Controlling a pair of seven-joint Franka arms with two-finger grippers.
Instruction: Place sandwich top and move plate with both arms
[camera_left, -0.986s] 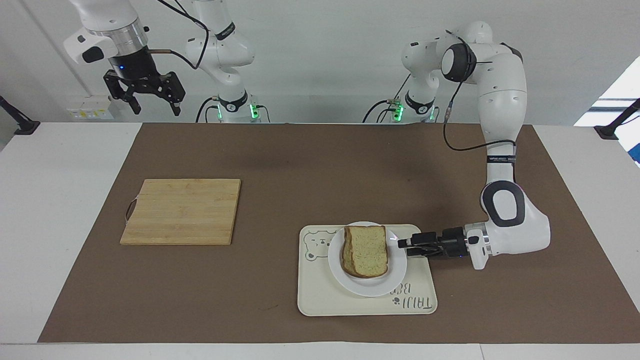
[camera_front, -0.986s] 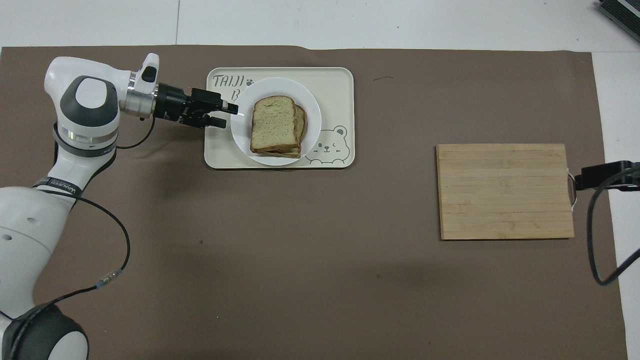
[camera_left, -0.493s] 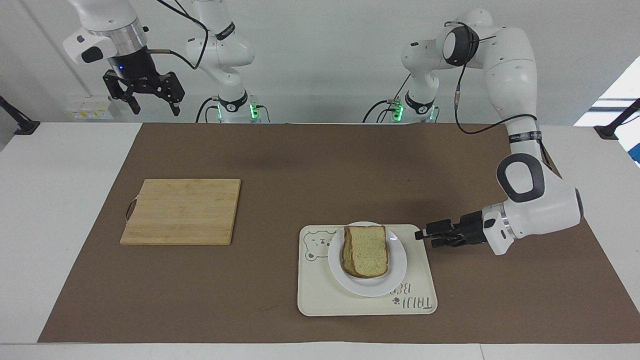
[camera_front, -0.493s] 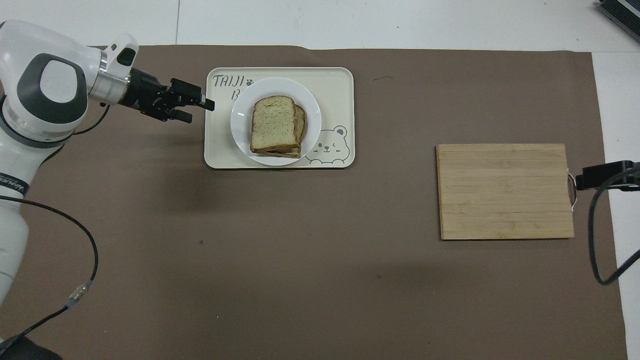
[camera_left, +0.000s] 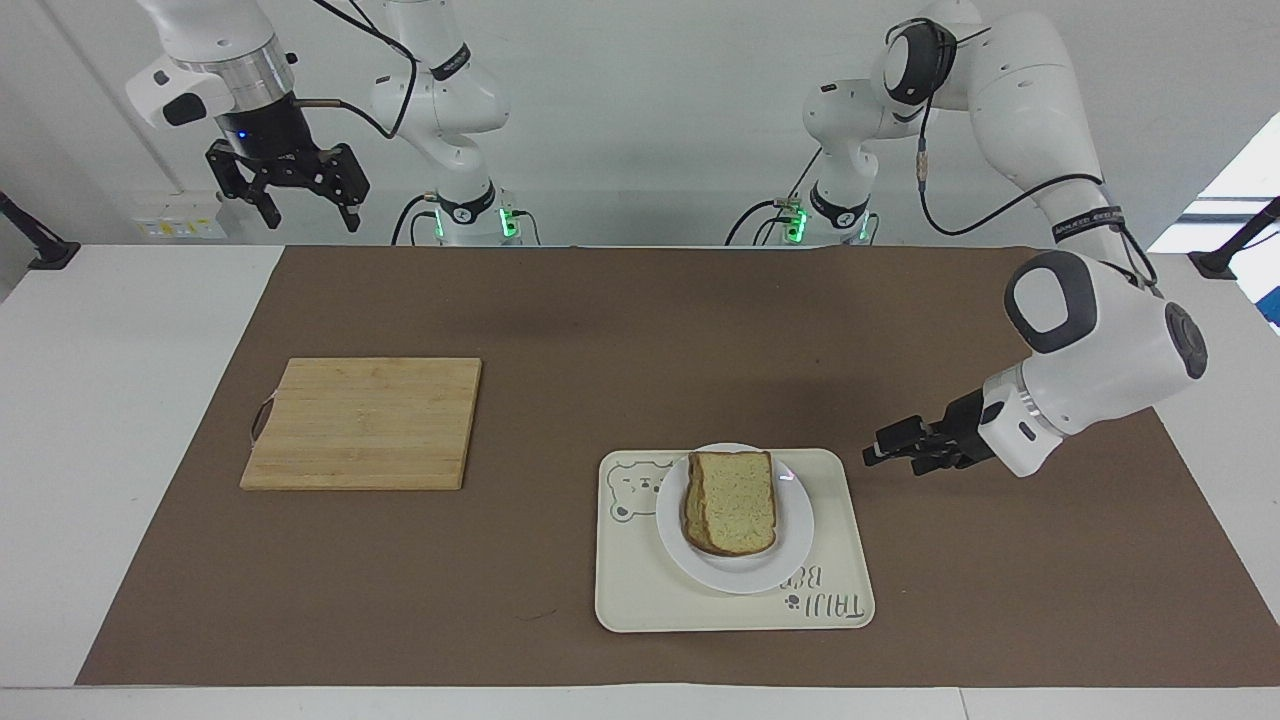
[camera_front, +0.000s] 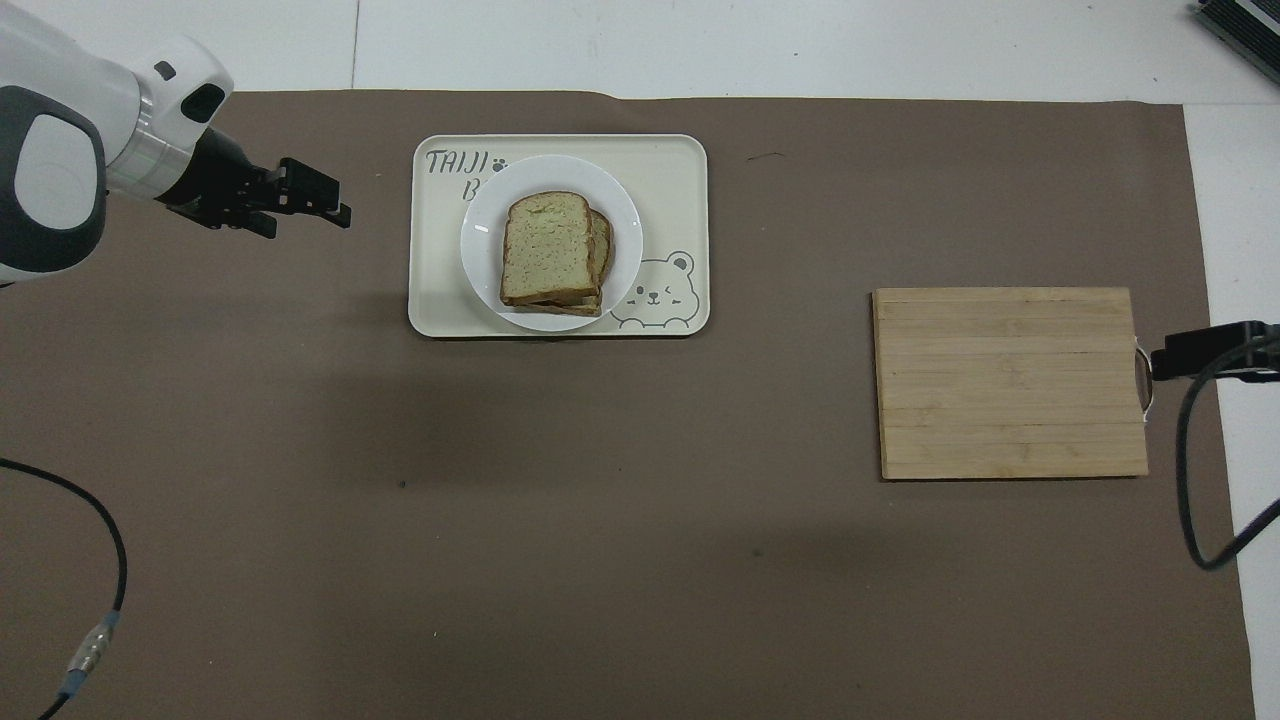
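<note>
Two slices stacked on the plate (camera_left: 735, 560), sandwich top (camera_left: 732, 502) uppermost, sitting a bit askew over the lower slice (camera_front: 602, 250). Plate sits on the cream bear-print tray (camera_left: 640, 600), toward the left arm's end of the worktop. Top looks placed already, so the plate move is what's left, I'd judge.

Handling guesses: bread is light and soft, would squash or tear if pinched hard, and nothing pins it down, so a tilt or jerk could slide it off. Plate is stiff, glossy, probably slippery and chippable. Best hold looks like the bare rim, on the edge facing the left hand and the edge facing the right arm's end, hands level, slow lift.

Left hand (camera_left: 893, 446) open, holding nothing, over the brown mat (camera_left: 640, 330) just beside the tray, apart from the plate. Right hand (camera_left: 300, 195) open and empty too, waiting high up at the right arm's end, well apart from the plate.

Facing view shows the right hand's spread fingers and that the left hand is clear of the tray; overhead view shows only a black tip of the right hand (camera_front: 1205, 350) by the wooden cutting board (camera_front: 1010, 385). Overhead view shows the slice offset and the full plate rim better
</note>
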